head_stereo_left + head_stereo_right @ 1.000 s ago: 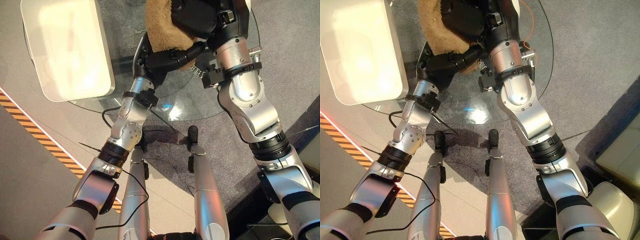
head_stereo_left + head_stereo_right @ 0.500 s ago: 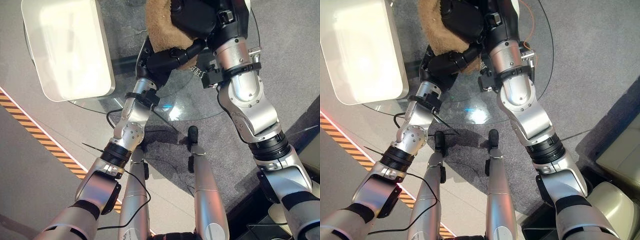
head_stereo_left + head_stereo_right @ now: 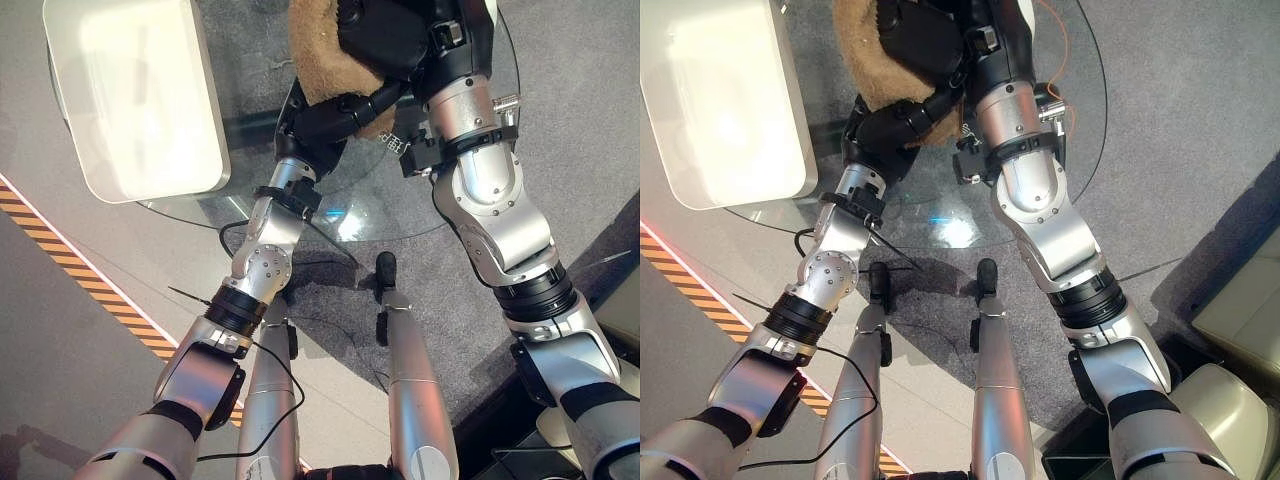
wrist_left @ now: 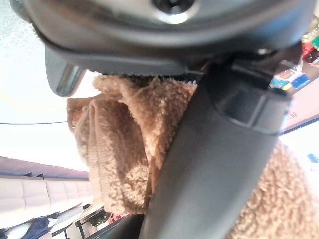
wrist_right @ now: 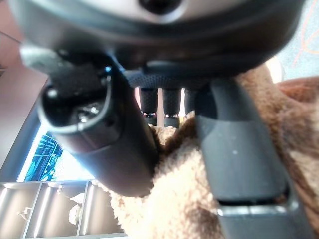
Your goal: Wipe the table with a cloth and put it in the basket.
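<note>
The left hand (image 3: pixel 320 118) has hardly moved since a second ago. The fluffy brown cloth (image 3: pixel 315 55) has stayed in the same spot, at the far middle of the round glass table (image 3: pixel 400 200). The right hand (image 3: pixel 385 35) has hardly moved.

The left hand is at the near edge of the cloth. Its thumb and fingers are open around a bunched fold of it, and the left wrist view shows the cloth (image 4: pixel 119 149) between them. The right hand lies on top of the cloth, just past the left hand. In the right wrist view its fingers (image 5: pixel 164 107) bend down into the fluffy cloth (image 5: pixel 174 199) and its thumb presses in beside them, so it grips the cloth.

There is one cloth, one table and one white box-shaped basket with round corners (image 3: pixel 130 90). The basket sits on the far left part of the table, apart from the cloth. One hand holds the cloth.
</note>
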`<state>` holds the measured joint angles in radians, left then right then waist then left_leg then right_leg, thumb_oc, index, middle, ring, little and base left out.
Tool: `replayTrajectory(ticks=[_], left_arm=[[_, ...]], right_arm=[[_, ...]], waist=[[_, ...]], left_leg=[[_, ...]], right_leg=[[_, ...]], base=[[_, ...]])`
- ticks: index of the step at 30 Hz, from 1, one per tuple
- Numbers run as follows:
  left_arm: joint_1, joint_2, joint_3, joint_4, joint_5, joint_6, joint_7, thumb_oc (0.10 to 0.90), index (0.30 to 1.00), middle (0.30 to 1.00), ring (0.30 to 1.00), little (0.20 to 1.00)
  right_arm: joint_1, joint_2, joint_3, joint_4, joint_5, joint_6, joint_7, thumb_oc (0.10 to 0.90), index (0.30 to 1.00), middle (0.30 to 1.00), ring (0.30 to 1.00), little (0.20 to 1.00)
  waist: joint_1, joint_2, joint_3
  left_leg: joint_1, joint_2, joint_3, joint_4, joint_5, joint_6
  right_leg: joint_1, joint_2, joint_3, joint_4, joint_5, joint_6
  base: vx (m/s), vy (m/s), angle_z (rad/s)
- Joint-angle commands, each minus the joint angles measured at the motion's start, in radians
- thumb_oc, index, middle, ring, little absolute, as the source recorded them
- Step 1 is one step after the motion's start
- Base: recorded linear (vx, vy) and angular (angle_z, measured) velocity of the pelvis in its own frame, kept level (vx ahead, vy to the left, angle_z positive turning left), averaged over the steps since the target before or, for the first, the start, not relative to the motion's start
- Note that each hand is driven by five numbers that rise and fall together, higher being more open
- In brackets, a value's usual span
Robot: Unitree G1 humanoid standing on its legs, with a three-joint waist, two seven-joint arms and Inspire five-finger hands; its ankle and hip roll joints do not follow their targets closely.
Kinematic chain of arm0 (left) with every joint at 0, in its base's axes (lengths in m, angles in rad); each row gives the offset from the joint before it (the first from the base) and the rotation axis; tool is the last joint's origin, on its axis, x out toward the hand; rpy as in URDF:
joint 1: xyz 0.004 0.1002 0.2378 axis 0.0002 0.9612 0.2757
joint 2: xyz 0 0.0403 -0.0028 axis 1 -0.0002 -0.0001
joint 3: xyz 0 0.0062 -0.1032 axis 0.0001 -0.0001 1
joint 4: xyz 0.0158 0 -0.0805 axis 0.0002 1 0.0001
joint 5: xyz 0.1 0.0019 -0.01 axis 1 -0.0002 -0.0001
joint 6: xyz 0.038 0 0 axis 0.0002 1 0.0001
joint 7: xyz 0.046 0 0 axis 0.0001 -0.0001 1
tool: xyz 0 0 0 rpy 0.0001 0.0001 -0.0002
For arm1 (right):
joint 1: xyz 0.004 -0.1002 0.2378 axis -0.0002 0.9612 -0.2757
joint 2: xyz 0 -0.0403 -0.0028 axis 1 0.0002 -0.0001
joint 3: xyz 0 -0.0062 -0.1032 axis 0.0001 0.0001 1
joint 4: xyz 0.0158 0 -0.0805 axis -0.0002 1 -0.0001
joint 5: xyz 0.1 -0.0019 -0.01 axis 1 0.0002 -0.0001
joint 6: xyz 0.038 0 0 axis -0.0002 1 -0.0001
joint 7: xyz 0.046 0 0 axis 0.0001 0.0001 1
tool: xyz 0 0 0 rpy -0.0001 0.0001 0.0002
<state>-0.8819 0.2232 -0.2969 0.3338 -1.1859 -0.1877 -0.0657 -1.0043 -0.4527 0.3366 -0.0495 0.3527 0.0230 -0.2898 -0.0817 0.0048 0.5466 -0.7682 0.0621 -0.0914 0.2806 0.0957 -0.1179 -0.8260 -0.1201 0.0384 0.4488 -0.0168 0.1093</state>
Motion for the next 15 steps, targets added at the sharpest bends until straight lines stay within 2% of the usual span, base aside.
replayTrajectory(ticks=[1,15], left_arm=[[-0.109,-0.015,0.050,-0.166,-0.026,-0.075,-0.097,0.100,0.300,0.300,0.300,0.200],[-0.106,-0.014,0.057,-0.164,-0.011,-0.087,-0.082,0.100,0.300,0.300,0.300,0.200]], right_arm=[[-0.141,0.049,-0.078,-0.165,-0.009,-0.098,-0.018,0.800,0.900,0.900,0.900,0.900],[-0.135,0.049,-0.087,-0.168,-0.004,-0.098,-0.023,0.800,0.900,0.900,0.900,0.900]], waist=[[0.020,-0.045,-0.027],[0.019,-0.044,-0.027]], left_leg=[[0.047,-0.086,0.098,0.017,-0.059,0.092],[0.040,-0.087,0.096,0.023,-0.060,0.091]], right_leg=[[0.092,0.117,-0.053,-0.105,-0.001,-0.070],[0.088,0.117,-0.053,-0.103,-0.001,-0.070]], base=[[0.00,0.000,0.00],[0.00,0.000,0.00]])
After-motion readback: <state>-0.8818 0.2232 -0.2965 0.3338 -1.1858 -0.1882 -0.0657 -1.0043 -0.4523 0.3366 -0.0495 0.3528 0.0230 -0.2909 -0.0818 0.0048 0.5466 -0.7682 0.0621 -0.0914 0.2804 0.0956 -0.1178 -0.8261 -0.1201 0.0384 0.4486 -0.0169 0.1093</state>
